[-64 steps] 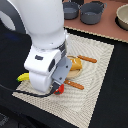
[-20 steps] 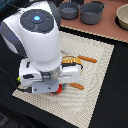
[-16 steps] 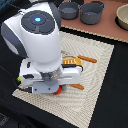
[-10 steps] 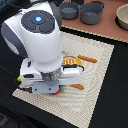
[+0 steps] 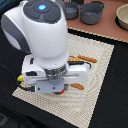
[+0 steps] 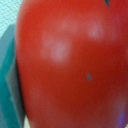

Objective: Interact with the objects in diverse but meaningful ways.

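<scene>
The red tomato (image 6: 70, 65) fills the wrist view, very close to the camera. In the exterior view only a sliver of it (image 5: 61, 91) shows under the arm's white wrist. The gripper itself shows below the wrist, low over the woven mat (image 5: 100, 95). In the wrist view one teal finger (image 6: 10, 85) lies against the tomato's side; the other finger is out of view. A banana tip (image 5: 20, 78) peeks out at the exterior view's left. The bread loaf (image 5: 73, 58) is mostly hidden. Two orange-brown sticks (image 5: 89, 59) (image 5: 77, 86) lie on the mat.
Two round grey pots (image 5: 70, 10) (image 5: 92, 12) and a tan bowl (image 5: 122, 17) stand on the brown surface behind the mat. A black cable (image 5: 25, 86) runs by the arm. Dark table surrounds the mat.
Since 3.2 s ago the arm has turned and come down over the tomato. Over the last second it has risen a little, shifted a little sideways and partly closed the gripper.
</scene>
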You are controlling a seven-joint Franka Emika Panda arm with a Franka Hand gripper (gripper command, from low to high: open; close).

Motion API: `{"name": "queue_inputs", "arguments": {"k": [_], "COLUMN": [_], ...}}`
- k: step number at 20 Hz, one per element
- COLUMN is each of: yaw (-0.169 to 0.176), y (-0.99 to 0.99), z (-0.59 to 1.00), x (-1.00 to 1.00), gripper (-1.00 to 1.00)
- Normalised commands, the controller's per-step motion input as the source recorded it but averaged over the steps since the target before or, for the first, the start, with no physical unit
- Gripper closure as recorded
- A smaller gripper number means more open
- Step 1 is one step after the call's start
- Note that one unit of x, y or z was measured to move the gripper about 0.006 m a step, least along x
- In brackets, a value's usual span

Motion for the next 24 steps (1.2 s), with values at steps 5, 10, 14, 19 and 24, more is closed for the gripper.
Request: {"name": "queue_inputs", "arguments": {"k": [5, 10, 14, 19, 24], "yaw": [0.056, 0.048, 0.055, 0.075, 0.076], "y": [0.23, 0.28, 0.31, 0.37, 0.39], "z": [0.12, 0.01, 0.00, -0.05, -0.08], "x": [-0.57, -0.58, -0.67, -0.83, -0.84], "gripper": [1.00, 1.00, 1.00, 1.00, 1.00]}}
